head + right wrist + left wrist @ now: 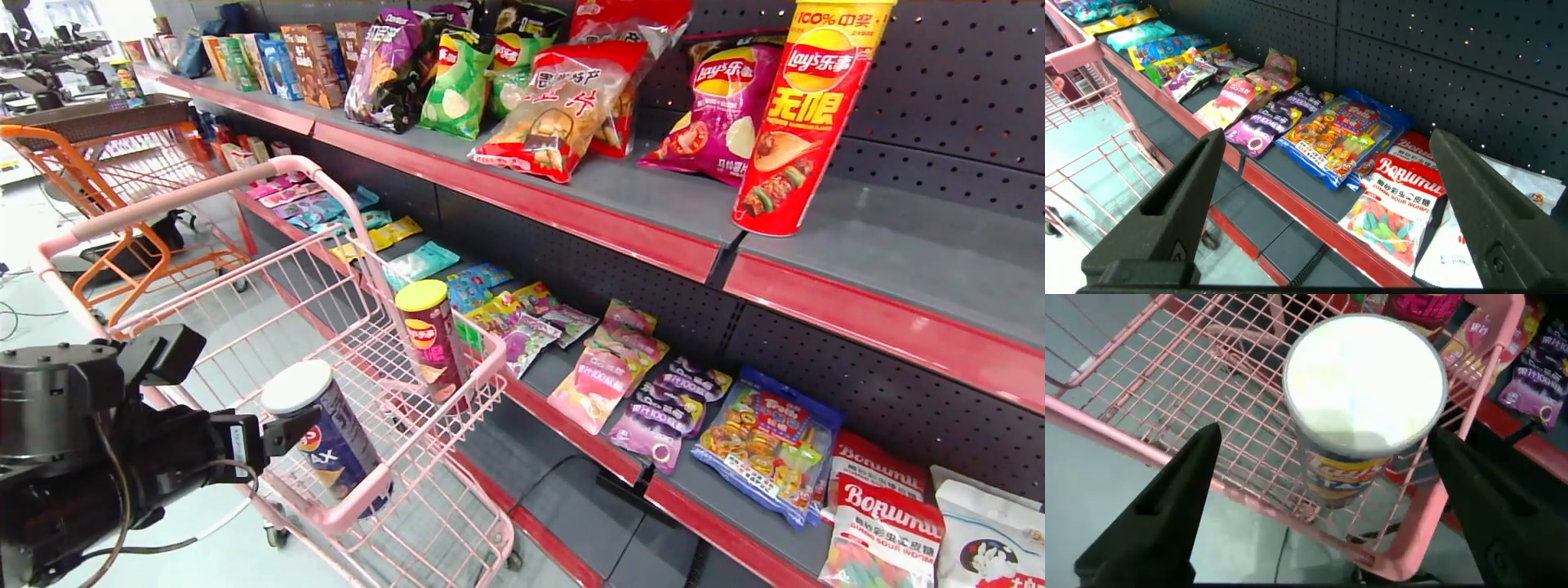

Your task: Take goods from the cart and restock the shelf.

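A pink wire cart (343, 506) holds two upright chip cans. The blue can with a white lid (326, 433) stands at the cart's near corner, and a maroon can with a yellow lid (429, 335) stands farther along. My left gripper (253, 380) is open beside the blue can's top. In the left wrist view the blue can (1360, 392) lies between the left gripper's (1324, 434) spread fingers, which do not touch it. My right gripper (1327, 139) is held open and empty in front of the shelves, pointing nearly level toward them.
The upper shelf (653, 204) carries chip bags and a tall red can (804, 114), with bare grey room to its right. Candy bags cover the lower shelf (718, 523). An orange cart (122, 188) stands behind the pink one.
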### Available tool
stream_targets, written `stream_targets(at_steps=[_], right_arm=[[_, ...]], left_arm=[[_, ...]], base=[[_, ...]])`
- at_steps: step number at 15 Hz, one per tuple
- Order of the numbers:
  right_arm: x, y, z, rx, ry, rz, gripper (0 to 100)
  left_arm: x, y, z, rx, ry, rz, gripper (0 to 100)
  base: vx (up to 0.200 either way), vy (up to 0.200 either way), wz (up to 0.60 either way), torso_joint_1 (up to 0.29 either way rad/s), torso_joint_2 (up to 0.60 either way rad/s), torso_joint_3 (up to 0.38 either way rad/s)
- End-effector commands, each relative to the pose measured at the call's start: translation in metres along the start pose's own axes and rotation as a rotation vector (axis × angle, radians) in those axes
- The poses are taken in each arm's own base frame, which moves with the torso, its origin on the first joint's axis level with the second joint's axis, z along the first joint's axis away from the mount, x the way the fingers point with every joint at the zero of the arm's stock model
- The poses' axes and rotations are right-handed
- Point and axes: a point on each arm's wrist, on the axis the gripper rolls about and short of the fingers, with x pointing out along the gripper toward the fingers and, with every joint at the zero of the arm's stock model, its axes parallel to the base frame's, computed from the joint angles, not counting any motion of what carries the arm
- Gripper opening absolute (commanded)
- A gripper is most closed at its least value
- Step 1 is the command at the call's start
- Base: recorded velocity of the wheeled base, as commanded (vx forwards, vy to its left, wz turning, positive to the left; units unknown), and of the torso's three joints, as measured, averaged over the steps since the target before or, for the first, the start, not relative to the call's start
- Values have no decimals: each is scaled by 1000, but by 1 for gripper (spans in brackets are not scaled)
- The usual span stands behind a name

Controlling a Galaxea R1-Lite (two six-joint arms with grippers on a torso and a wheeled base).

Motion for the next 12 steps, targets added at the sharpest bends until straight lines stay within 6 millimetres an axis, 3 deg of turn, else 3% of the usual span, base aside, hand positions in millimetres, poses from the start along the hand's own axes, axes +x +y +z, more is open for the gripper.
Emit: stream_targets(at_steps=[1, 12], right_arm=[[0, 0, 0, 0, 2, 0, 100], [0, 0, 0, -2, 2, 2, 100]], left_arm=[[20, 1, -7, 21, 37, 4, 100], [64, -14, -20, 138, 27, -60, 100]], base=[[0, 0, 0, 0, 0, 0], [0, 0, 0, 0, 0, 0]])
